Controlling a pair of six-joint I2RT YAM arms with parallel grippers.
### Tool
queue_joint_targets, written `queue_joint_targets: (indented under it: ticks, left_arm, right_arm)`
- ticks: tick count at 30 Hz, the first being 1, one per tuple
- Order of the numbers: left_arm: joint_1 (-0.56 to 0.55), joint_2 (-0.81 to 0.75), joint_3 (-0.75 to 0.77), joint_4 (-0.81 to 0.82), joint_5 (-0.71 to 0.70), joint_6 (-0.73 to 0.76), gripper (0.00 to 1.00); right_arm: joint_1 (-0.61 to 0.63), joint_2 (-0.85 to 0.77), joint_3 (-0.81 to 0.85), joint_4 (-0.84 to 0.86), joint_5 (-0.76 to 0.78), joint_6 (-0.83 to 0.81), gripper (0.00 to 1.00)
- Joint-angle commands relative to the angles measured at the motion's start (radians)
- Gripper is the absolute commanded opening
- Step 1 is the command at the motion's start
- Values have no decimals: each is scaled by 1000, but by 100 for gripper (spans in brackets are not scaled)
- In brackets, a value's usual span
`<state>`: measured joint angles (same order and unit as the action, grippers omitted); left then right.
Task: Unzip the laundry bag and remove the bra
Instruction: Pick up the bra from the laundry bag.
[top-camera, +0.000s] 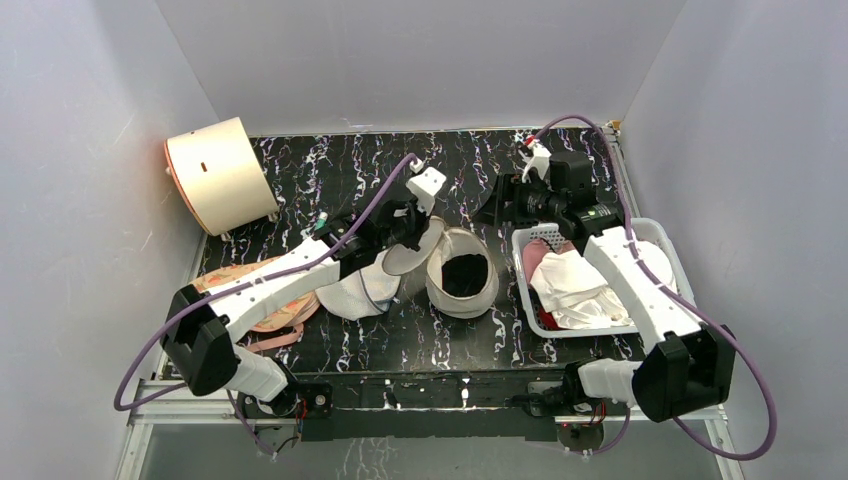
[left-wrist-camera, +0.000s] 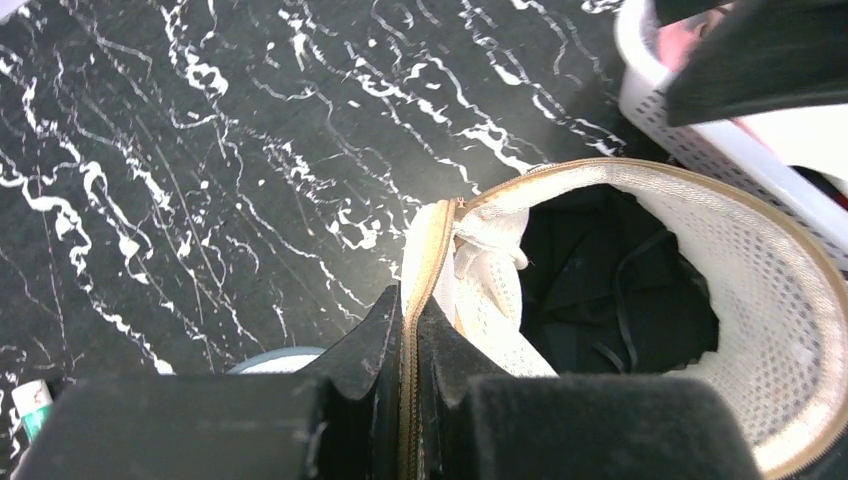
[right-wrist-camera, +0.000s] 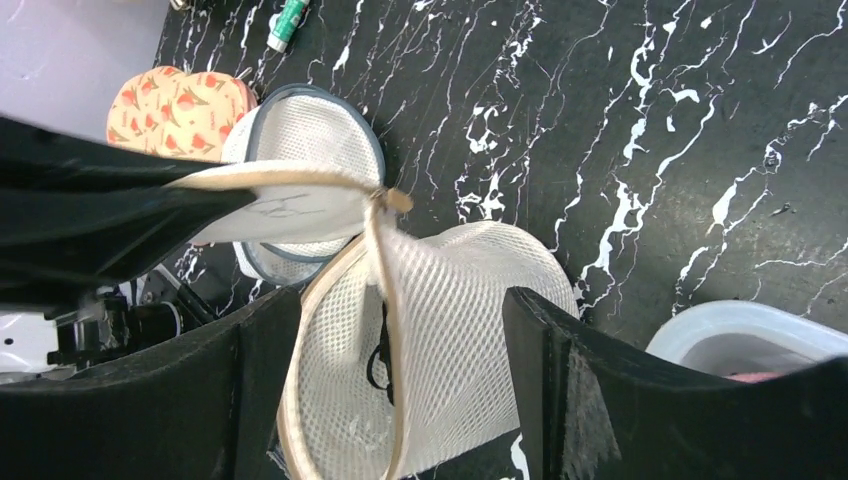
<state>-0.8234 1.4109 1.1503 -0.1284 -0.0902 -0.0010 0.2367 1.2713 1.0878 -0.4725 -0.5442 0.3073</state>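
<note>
Looking at a cream mesh, drum-shaped laundry bag (top-camera: 470, 303) mid-tabletop (top-camera: 330, 170), unzipped and gaping, black strappy bra (left-wrist-camera: 600, 290) bunched inside. Left end effector (left-wrist-camera: 410, 310) pinched tight on its beige zipper edge. Right end effector (right-wrist-camera: 395, 300) spread wide, gripping nothing.

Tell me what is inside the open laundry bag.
Inside the bag, dark fabric with a thin black strap shows. The bag's own mesh hides the rest, so its shape cannot be told.

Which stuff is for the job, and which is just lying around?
For the job: laundry bag, left gripper pinching it, right gripper open, the bra inside, only black parts showing.
Lying about: white mesh bag, peach bag, basket of clothes, cream drum.
</note>
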Motion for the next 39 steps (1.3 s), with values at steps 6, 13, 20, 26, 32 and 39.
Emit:
queue_joint_targets:
  ticks: [6,13,20,26,32,39]
  left_arm:
    - [27,18,42,-35,-63,-42,0]
    - [27,-12,24,-13,-85,-41,0]
    - [29,-12,23,-15,-97,-41,0]
    - [35,33,49,-58,-196,-45,16]
    - [72,194,185,-249,-470,-113,65]
    - [110,23,45,-52,-154,-118,81]
  right_arm:
    - [237,-34,89,-95,156,1,67]
    - [336,5,85,-137,218,-1,50]
    - [360,19,57,-204,338,-27,50]
    - [360,37,85,-294,576,-34,51]
    - [360,36,87,-323,634,-38,52]
    - [365,-3,76,-310,565,-36,52]
